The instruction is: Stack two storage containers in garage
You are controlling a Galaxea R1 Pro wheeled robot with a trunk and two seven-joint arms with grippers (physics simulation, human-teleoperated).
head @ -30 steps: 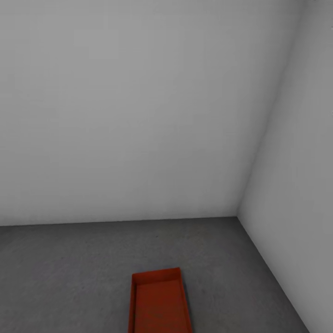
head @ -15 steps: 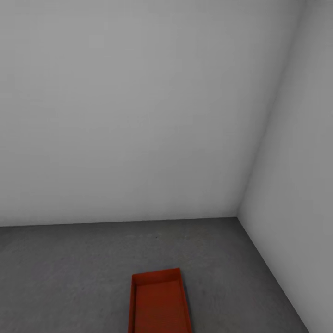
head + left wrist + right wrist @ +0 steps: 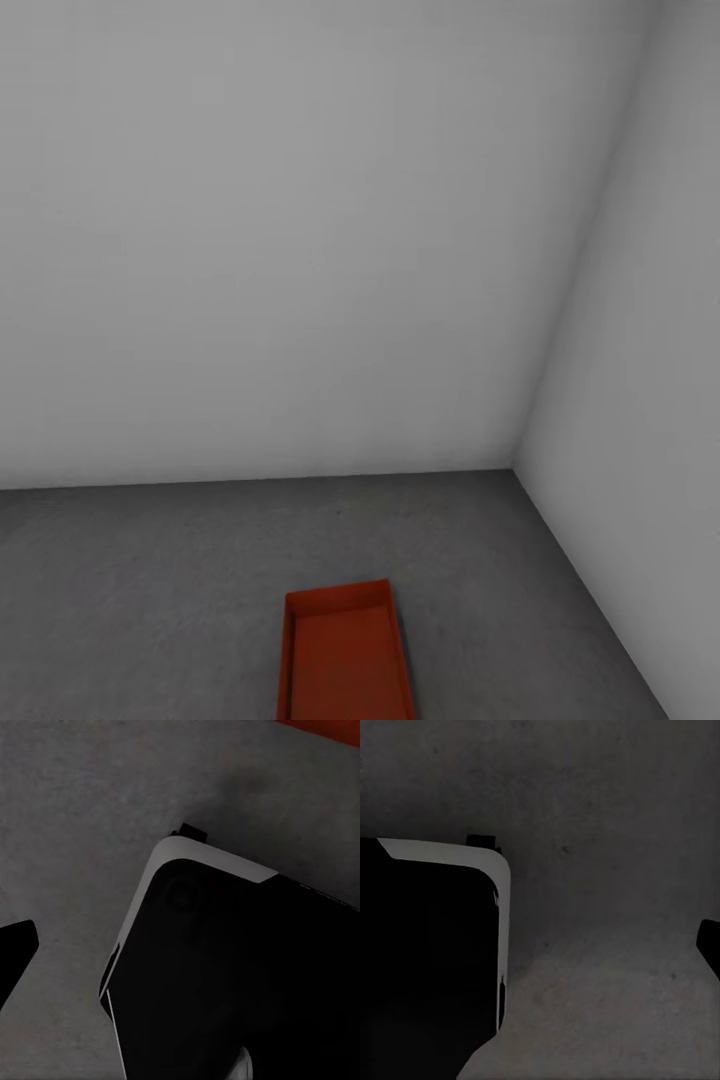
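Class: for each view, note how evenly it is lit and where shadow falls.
Head view: soft, even light on the white walls, no glare on the container. Left wrist view: dim, the floor darkening toward the robot's base. Right wrist view: darker overall.

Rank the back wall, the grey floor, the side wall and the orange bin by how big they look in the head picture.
1. Back wall
2. Grey floor
3. Side wall, near the floor in area, so unsure
4. Orange bin, cut off at the picture's edge

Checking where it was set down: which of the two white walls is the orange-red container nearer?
The far wall; the storage container lies on the concrete floor, lengthwise toward the far wall.
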